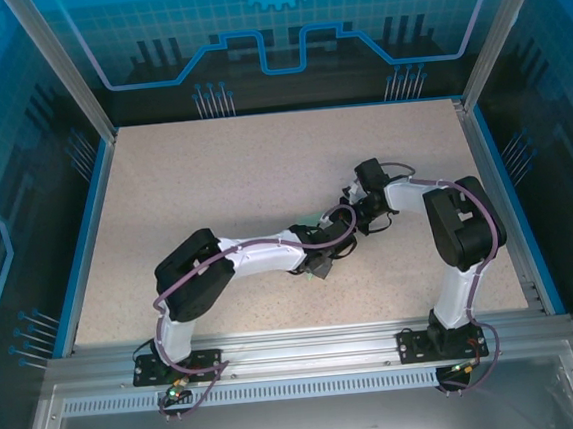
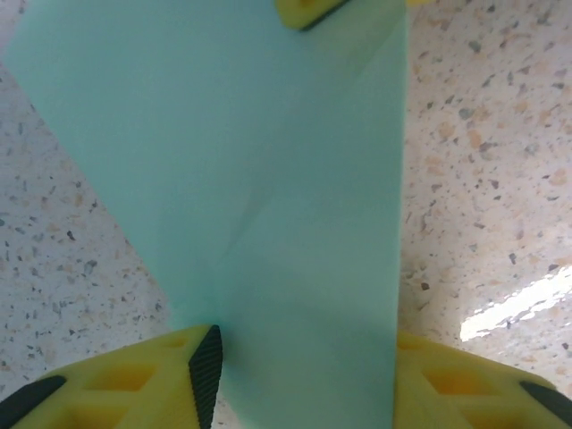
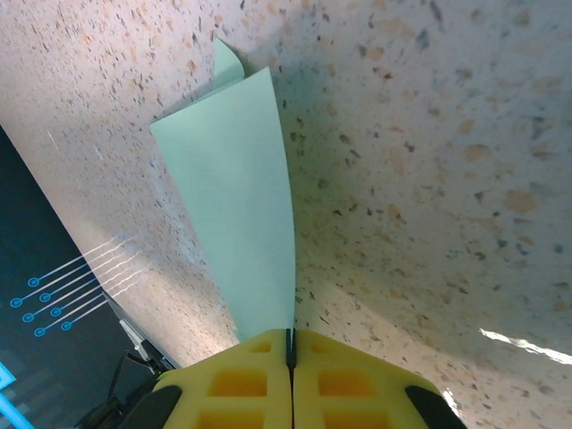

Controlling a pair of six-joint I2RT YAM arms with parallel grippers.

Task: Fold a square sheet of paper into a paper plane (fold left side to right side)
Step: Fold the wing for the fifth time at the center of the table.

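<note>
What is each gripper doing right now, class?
Left gripper: open, astride the thin pale mint-green paper sheet.
Right gripper: closed, pinching that sheet's edge.

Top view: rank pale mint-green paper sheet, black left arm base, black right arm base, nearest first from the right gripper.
1. Paper sheet, pinched by the right gripper.
2. Right arm base, near-right edge.
3. Left arm base, near-left edge.

White arms with black joints; purple cables; yellow fingers with black pads.
</note>
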